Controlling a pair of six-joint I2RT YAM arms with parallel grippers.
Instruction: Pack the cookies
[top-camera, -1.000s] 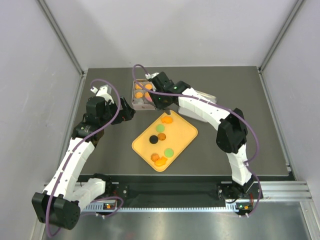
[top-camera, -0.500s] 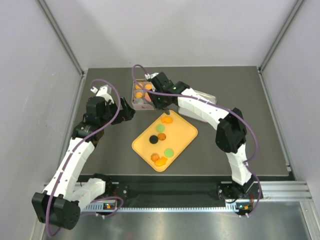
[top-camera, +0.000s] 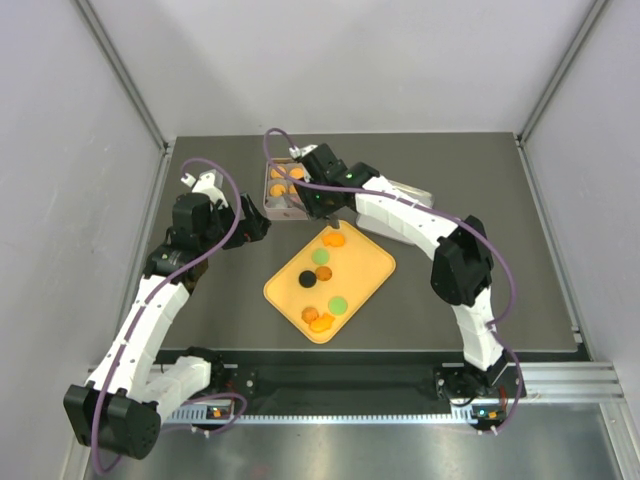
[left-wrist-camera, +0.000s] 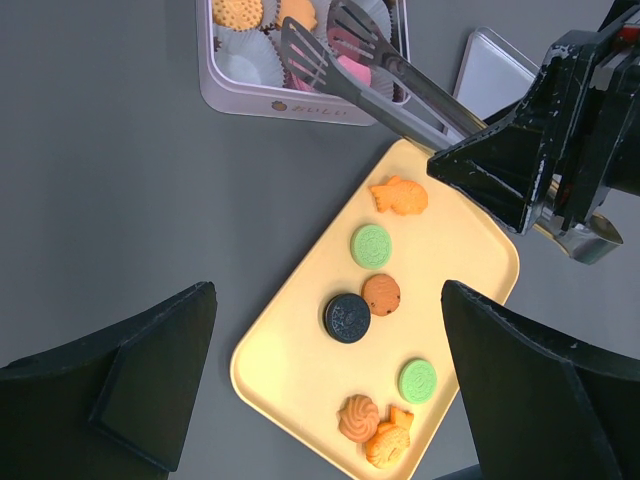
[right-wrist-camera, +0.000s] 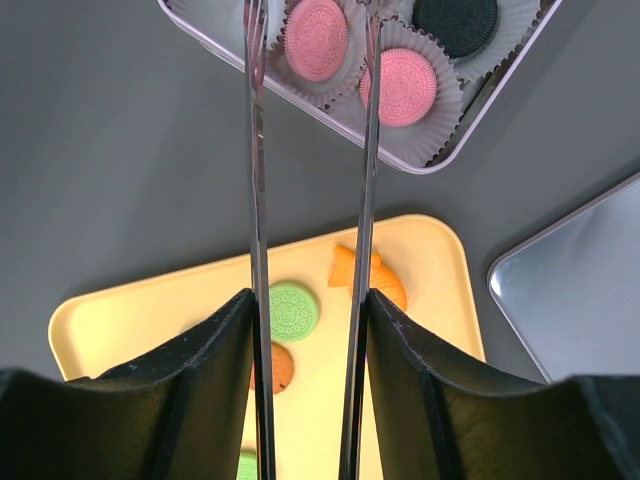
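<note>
The cookies lie partly on a yellow tray (left-wrist-camera: 290, 370): a black one (left-wrist-camera: 347, 318), two green ones (left-wrist-camera: 371, 245), a brown round one (left-wrist-camera: 381, 295), fish-shaped and swirl orange ones (left-wrist-camera: 398, 196). Others sit in paper cups in the tin (right-wrist-camera: 300, 105): two pink (right-wrist-camera: 316, 38) and a black one (right-wrist-camera: 455, 20). My right gripper (right-wrist-camera: 308, 300) is shut on metal tongs (right-wrist-camera: 258, 200), whose blades stand apart over the pink cookies with nothing pinched between them. My left gripper (left-wrist-camera: 325, 330) hangs open to the left of the tray, holding nothing.
The tin (top-camera: 283, 187) stands behind the tray (top-camera: 372, 262) on the dark table. Its flat silvery lid (right-wrist-camera: 580, 270) lies to the right of the tin, partly under the right arm. Grey walls close in the sides and back.
</note>
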